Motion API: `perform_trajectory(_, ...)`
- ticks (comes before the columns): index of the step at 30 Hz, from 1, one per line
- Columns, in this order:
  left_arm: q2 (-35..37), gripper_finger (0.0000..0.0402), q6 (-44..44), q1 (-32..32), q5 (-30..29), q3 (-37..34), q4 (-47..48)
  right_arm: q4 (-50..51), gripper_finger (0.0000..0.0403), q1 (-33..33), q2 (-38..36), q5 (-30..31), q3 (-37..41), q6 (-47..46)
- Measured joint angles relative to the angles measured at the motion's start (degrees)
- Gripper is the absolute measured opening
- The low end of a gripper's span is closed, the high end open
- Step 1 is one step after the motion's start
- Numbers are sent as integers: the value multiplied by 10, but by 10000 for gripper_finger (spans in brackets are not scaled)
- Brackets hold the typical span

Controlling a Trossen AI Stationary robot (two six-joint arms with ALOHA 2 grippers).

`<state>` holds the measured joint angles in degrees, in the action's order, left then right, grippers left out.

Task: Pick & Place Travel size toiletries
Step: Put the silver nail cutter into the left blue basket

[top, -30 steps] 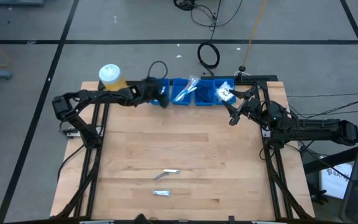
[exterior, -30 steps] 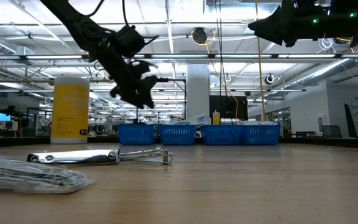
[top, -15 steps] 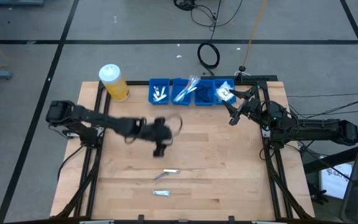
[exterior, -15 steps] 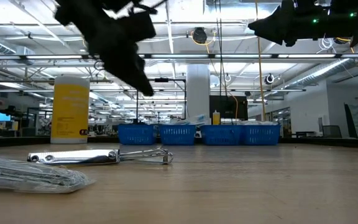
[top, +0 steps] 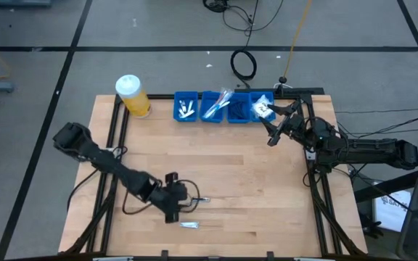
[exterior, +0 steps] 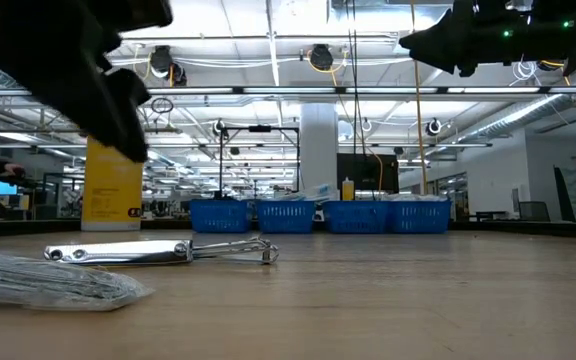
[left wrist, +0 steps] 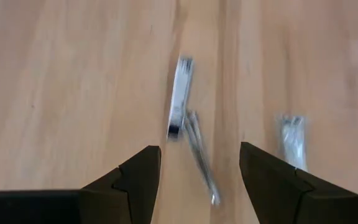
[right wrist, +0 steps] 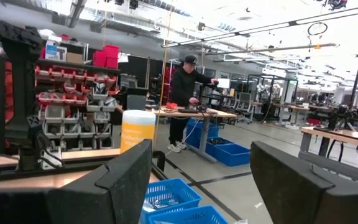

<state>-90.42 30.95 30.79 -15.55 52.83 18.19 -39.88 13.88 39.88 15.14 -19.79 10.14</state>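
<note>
Left gripper (top: 175, 206) held over metal item (top: 195, 201), probably nail clipper, near table's front edge; jaws spread, nothing pinched. Wrapped packet (top: 189, 225) just beside (could be knocked if descent misaligned). Right gripper (top: 273, 130) parked by blue tray (top: 223, 114), jaws spread.

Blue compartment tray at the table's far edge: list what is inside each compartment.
In the blue plastic compartment tray, the leftmost bin holds small white packets, the next slim blue-white toothbrushes, the third dark items too small to identify, the rightmost a white wrapped packet. Anything beneath these is covered.
</note>
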Motion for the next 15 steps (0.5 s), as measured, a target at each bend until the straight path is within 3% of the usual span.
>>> perform_trajectory(4,-34,216,34,9,-2,0,0,3,256,0,0,-1,0,-5)
perform_trajectory(15,-121,216,53,-15,69,2,-22,24,256,0,1,-2,0,-7)
